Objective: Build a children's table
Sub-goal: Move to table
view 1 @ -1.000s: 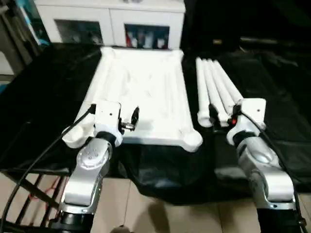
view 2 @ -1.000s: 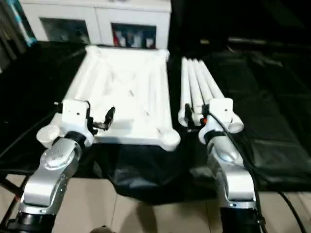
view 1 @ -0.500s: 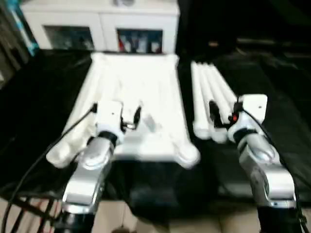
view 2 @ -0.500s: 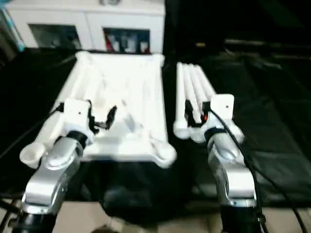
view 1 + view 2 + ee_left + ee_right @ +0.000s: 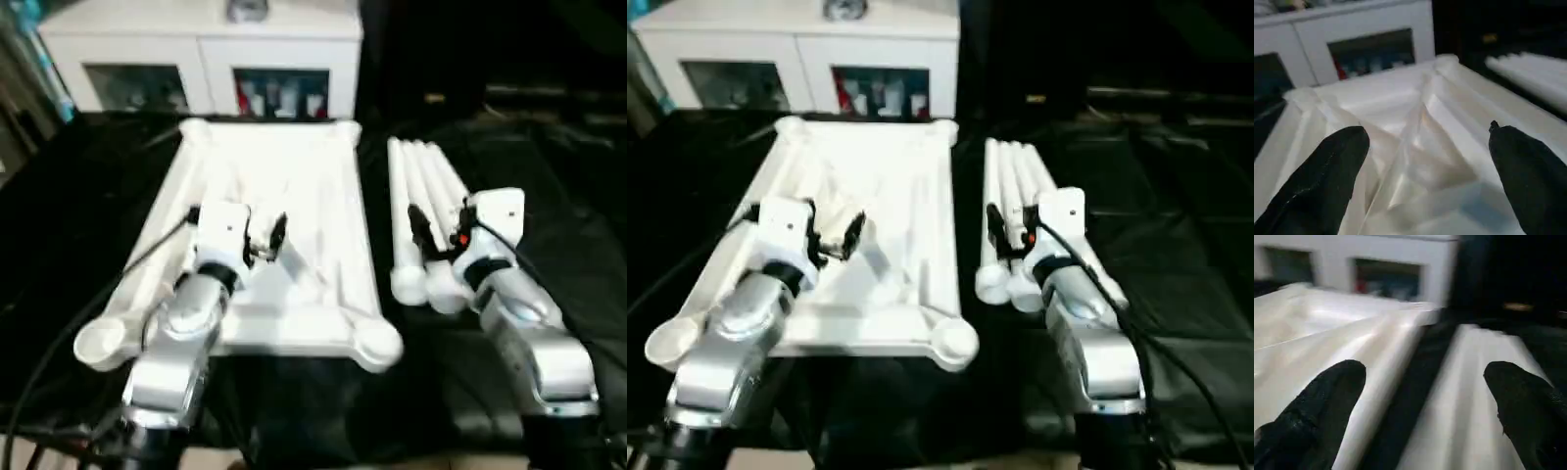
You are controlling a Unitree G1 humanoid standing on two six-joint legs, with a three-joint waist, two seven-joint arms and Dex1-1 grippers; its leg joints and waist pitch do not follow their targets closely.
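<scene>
The white tabletop (image 5: 323, 196) lies ribbed side up on the black-draped work table, with round sockets at its near corners (image 5: 377, 343). Several white tapered legs (image 5: 421, 186) lie side by side to its right. My left gripper (image 5: 260, 238) hovers over the tabletop's near half; in the left wrist view its fingers (image 5: 1332, 166) stand wide open above the ribs (image 5: 1425, 147). My right gripper (image 5: 436, 233) is open above the near ends of the legs. In the right wrist view it (image 5: 1422, 368) spans the dark gap between the tabletop's edge (image 5: 1376, 347) and a leg (image 5: 1469, 396).
A white cabinet (image 5: 206, 59) with glass doors stands behind the work table. Black cloth (image 5: 88, 196) spreads left of the tabletop and right of the legs (image 5: 568, 206). A black cable (image 5: 59, 333) trails from my left forearm.
The camera has tilted and the whole picture has shifted. Both arms have reached forward: the left gripper is farther in over the tabletop, the right over the leg ends. Both stay open.
</scene>
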